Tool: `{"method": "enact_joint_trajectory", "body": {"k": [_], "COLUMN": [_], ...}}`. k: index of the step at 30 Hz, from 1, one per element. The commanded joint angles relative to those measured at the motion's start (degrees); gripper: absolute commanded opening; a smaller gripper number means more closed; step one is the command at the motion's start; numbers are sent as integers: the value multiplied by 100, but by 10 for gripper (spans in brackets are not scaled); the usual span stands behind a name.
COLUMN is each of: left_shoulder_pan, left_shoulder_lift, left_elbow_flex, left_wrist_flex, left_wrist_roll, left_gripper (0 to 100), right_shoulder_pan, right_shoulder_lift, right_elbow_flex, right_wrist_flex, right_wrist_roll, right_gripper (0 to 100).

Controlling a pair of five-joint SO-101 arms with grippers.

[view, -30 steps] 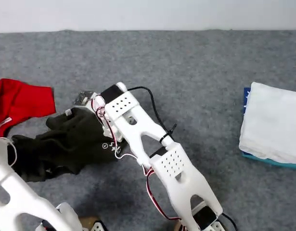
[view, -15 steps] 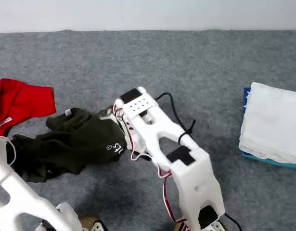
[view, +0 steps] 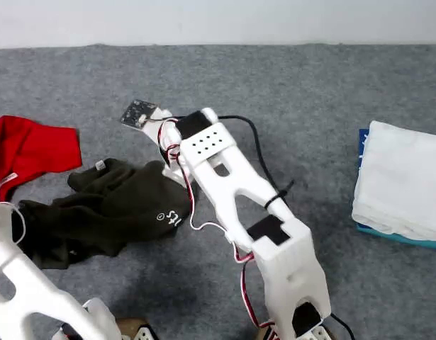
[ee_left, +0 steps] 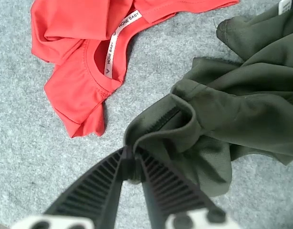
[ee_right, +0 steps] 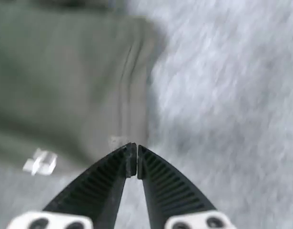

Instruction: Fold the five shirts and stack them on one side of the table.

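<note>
The dark green shirt [view: 97, 212] lies crumpled at the lower left of the high view, on the grey table [view: 288, 85]. It is soft, light fabric with no stiffness. It is judged likely to sag and bunch when lifted, and to drag on the felt-like surface rather than slide. The best hold is judged to be a hem or seam edge, pinched at two well-separated points so the cloth can be spread flat.

The left gripper [ee_left: 132, 156] is clamped on a raised fold at the shirt's edge, on the side near the red shirt [ee_left: 84, 57]. The left arm [view: 19, 283] stands in the lower left corner of the high view.

The right gripper [ee_right: 132, 151] has its jaws pressed together with nothing between them, tips poised over the shirt's hemmed edge where it meets bare table. The right arm [view: 239, 198] extends from bottom centre diagonally toward upper left, wrist bent down at the shirt's right border.

A folded stack [view: 402, 177], white on top, sits at the right edge, well apart.
</note>
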Motion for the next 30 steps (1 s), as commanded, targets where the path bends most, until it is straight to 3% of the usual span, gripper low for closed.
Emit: {"method": "enact_joint_trajectory", "body": {"k": [1,6,13,22,27,30], "left_shoulder_pan": [-9,-18,9,26,264,440], "left_shoulder_lift": [-167,-167,-167,-167,-167,-167], "left_elbow_flex": [-22,-22,-66,-66,-31,-31], "left_wrist_flex": [-123,-123,-149,-571,-545,-545], "left_wrist_roll": [-88,-88,-88,-88,-88,-70], "left_gripper": [17,17,17,18,18,18], "right_shoulder_pan": [-171,-268,13,215,242,233], "right_shoulder_lift": [382,980,1253,330,-48,4], "right_elbow_flex": [-519,-774,-1178,132,-396,-1011], "right_wrist_flex": [-312,207,2343,2369,2290,2114], "right_wrist_roll": [0,35,35,44,26,44], "right_gripper": [12,9,9,9,15,79]}}
